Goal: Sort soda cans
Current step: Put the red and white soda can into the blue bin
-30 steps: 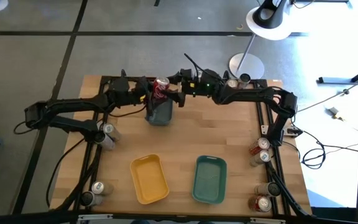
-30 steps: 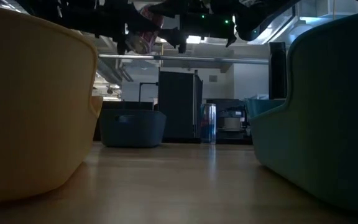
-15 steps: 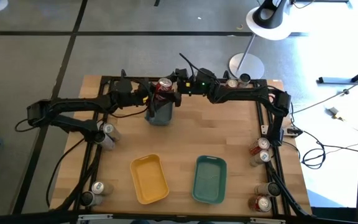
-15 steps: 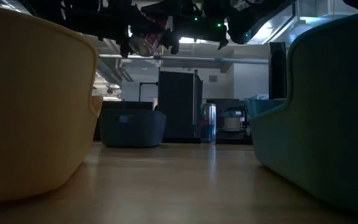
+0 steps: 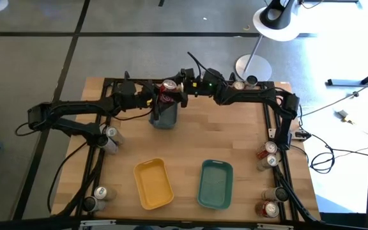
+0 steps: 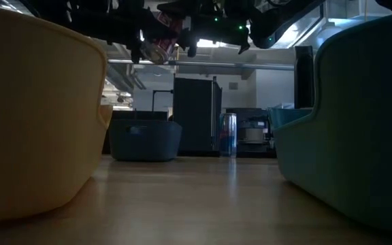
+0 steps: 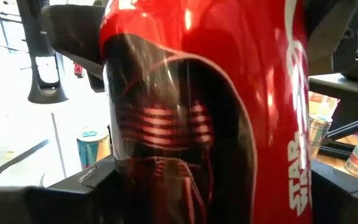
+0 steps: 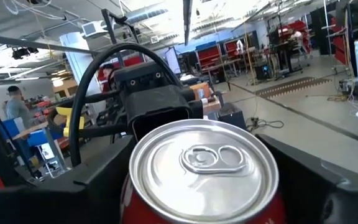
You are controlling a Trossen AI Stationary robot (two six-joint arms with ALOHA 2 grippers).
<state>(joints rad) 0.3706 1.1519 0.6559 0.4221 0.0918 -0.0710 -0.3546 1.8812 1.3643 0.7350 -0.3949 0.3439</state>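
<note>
High view: red can [image 5: 167, 88] aloft over the dark blue tray [image 5: 165, 119] at the far middle of the counter [image 5: 190, 137], caught between both hands. Left hand [image 5: 158, 94] closed on the can's side, reaching in from the left. Right hand [image 5: 180, 90] close up against the can from the right; grip impossible to tell.

Wide bare wood open between the dark blue tray and the two trays near the front edge: yellow tray [image 5: 151, 162] left, teal tray [image 5: 216, 163] just beside it on the right, a narrow gap between them. Other cans all out along the rim, well apart from the hands: left-edge cans [image 5: 111, 133], front-left cans [image 5: 101, 193], right-edge cans [image 5: 271, 148], front-right cans [image 5: 271, 208], far-right cans [image 5: 238, 85]. Black arm frames along both side edges and the far edge.

Low view: clear run of wood between yellow and teal tray walls, blue-and-silver can [image 6: 229, 135] upright at the far end, near the dark blue tray; label too small to read.

Left wrist view: white sideways lettering "STAR" on the red side, more letters beside it cut off by glare; dark masked figure printed across the middle. Right wrist view: silver top with pull tab, no writing legible.
</note>
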